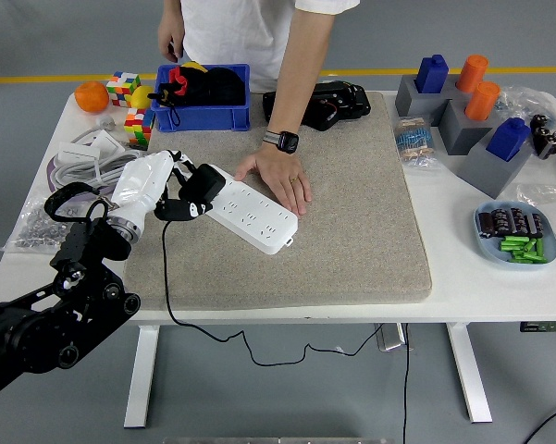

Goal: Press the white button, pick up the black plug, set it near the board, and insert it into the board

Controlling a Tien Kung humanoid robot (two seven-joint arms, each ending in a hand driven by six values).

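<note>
While the left hand (166,190) pinches the black plug (202,187) between its fingers, the plug sits over the left end of the white power strip (250,212), touching or just above it; which cannot be told. A person's hand (279,176) rests flat on the strip's far side. Both lie on the grey mat (352,213).
</note>
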